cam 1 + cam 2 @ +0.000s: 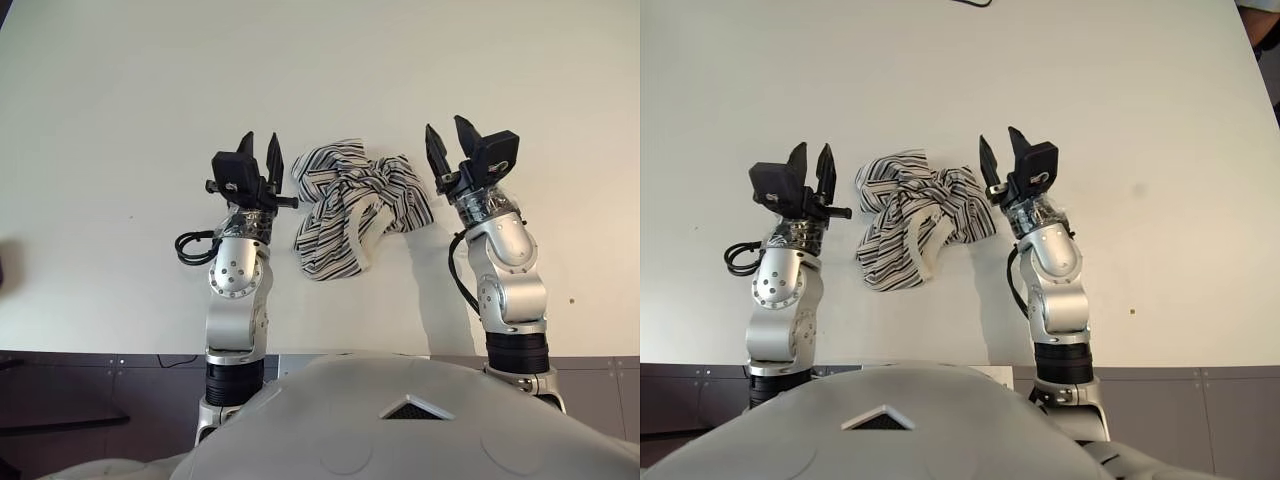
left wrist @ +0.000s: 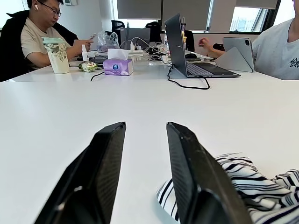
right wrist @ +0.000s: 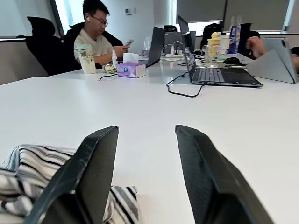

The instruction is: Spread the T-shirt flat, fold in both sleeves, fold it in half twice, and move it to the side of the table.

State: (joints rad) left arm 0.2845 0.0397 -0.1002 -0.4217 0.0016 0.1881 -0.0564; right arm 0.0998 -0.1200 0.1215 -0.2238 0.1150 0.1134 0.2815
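Observation:
A black-and-white striped T-shirt (image 1: 352, 205) lies crumpled in a heap on the white table (image 1: 320, 60), between my two arms. My left gripper (image 1: 260, 152) stands just left of the heap, open, with nothing between its fingers. My right gripper (image 1: 449, 138) is at the heap's right edge, also open and holding nothing. In the left wrist view the striped cloth (image 2: 243, 186) lies beside one black finger (image 2: 187, 163). The right wrist view has the T-shirt (image 3: 32, 172) next to a finger (image 3: 88, 172).
The table stretches wide and bare beyond and to both sides of the heap. Far off on it stand laptops (image 2: 187, 51), a tissue box (image 2: 119, 65), a cup (image 2: 58, 55) and a trailing cable (image 2: 187, 84). The table's front edge (image 1: 100, 352) runs close to my arms.

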